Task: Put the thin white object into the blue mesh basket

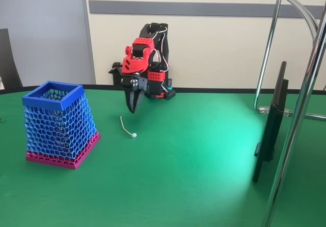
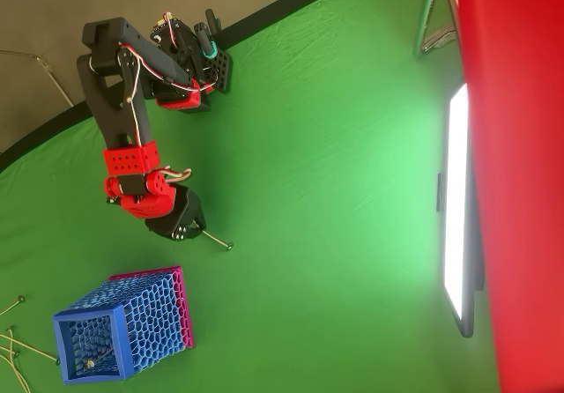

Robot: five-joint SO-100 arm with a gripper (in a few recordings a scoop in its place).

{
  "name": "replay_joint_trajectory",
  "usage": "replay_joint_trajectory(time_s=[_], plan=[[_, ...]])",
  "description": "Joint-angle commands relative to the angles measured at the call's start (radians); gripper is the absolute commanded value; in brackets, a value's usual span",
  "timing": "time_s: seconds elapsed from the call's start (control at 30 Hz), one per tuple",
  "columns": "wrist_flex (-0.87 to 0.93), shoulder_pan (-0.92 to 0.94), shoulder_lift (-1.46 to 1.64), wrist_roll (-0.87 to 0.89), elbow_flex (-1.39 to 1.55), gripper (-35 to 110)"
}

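Fixed view: my hand (image 1: 133, 106) hangs point-down above the green surface (image 1: 193, 161), holding nothing; whether its fingers are open is unclear. The thin white strand (image 1: 126, 127) lies flat on the surface just below and in front of my hand, apart from it, its bead at the near right end. The blue mesh basket (image 1: 60, 125) stands upright to the left, well apart from the strand.

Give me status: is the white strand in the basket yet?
Not yet. The thin white object lies on the green table, apart from the blue mesh basket. In hand: the gripper hangs just above the strand's far end, holding nothing; whether its jaws are open is unclear. Left: grasp, carry, drop into the basket.
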Motion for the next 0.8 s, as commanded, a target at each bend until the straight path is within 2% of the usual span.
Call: replay_joint_trajectory(time_s=[0.0, 0.27, 0.43, 0.77], plan=[[0.018, 0.015, -0.092, 0.023, -0.120, 11], [0.026, 0.011, -0.221, 0.083, -0.212, 13], [0.120, -0.005, -0.291, 0.109, -0.308, 16], [0.127, -0.035, -0.416, 0.156, -0.377, 22]])
